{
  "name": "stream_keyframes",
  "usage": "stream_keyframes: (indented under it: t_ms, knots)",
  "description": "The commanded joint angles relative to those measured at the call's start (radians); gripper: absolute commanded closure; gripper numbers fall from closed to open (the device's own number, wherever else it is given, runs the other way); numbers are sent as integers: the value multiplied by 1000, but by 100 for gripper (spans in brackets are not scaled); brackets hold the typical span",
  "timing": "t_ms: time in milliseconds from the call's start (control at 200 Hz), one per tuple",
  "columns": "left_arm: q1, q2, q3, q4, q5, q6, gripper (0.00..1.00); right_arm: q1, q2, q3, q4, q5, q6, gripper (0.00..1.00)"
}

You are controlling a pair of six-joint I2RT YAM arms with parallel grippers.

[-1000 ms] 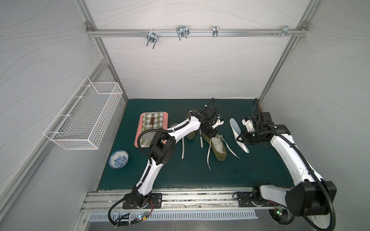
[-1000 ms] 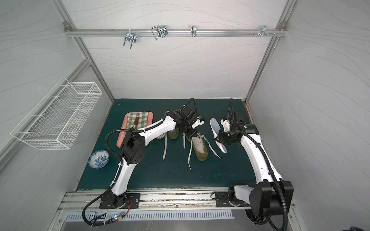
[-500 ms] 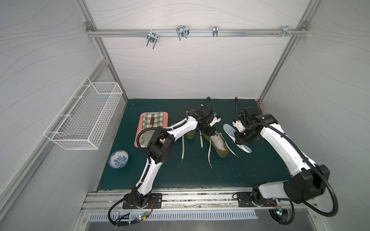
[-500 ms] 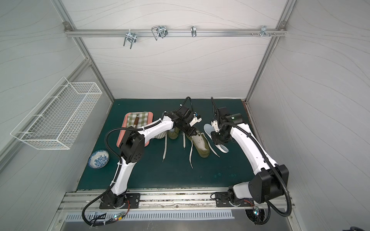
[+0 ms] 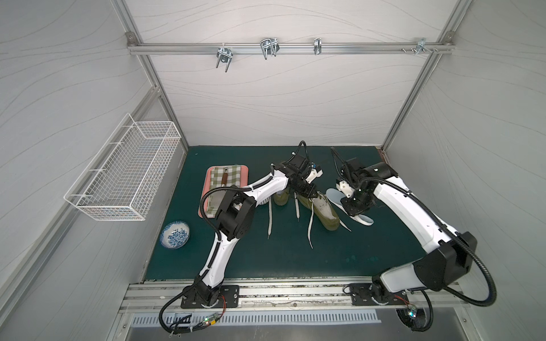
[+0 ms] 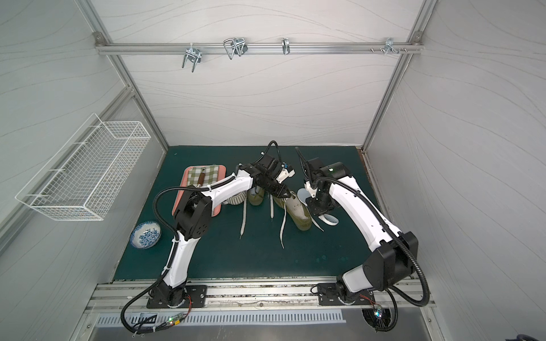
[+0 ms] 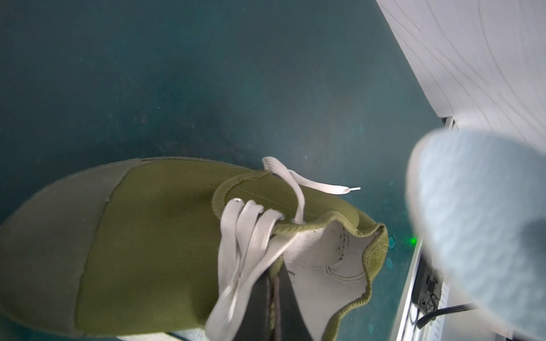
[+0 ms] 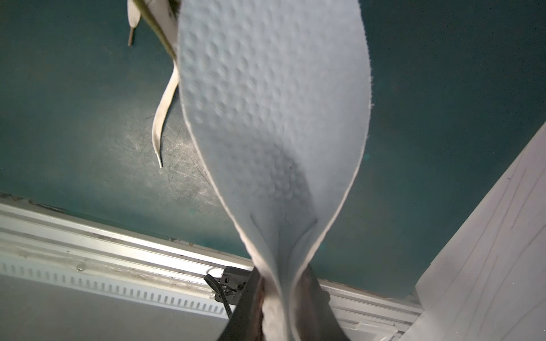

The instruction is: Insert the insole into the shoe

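Two arms: both are working at the shoe [image 5: 323, 213], an olive canvas lace-up lying on the green mat [image 5: 266, 254].
Left gripper [image 5: 313, 197]: the jaws are pressed together on the shoe's upper at the laced edge of the mouth. I judge this is to pull the mouth wide and stop the shoe from sliding.
Shoe mouth: it gapes, with white lining showing in the left wrist view, and it faces the side where the insole waits.
Right gripper [image 8: 280, 283]: it pinches the middle of the insole [image 8: 274, 103], which creases in the grip. Holding it by the middle probably lets the broad free end lead the way in.
Insole position: it is just beside the shoe, on the side away from the second shoe [image 5: 280, 200]. Its free end is near the shoe's mouth and not yet inside. I cannot tell whether its rear end touches the mat.
Laces [image 5: 310, 233]: they are loose and trail out from the shoe over the mat. One lies on the insole's side and could get dragged in.
Step, as judged: lining up before insertion. Next, the free end must tip down into the mouth and slide toward the toe.
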Motion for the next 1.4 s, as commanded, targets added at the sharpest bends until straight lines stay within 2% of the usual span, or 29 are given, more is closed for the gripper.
stream_keyframes:
  t_ms: [0,110,310,535,950,1125,1280,1395]
  knots:
    - [8,-42,-8,78,50,-19,100,64,35,12,-59,75,-63,79]
    - [7,-38,-9,73,53,-22,100,87,61,-1,-69,164,-79,82]
    - [9,-38,-12,110,83,-55,100,152,42,-61,-47,194,-115,83]
    - [14,-22,-33,128,136,-86,100,157,3,-117,-8,142,-129,84]
    - [38,-20,-53,164,217,-141,100,136,33,-138,27,119,-112,84]
    - [36,-21,-65,167,187,-149,100,122,41,-114,26,99,-90,84]
    - [22,-56,-137,236,122,-183,100,107,69,-74,9,73,-74,85]
    - [21,-64,-160,274,136,-210,100,116,76,-100,21,75,-94,86]
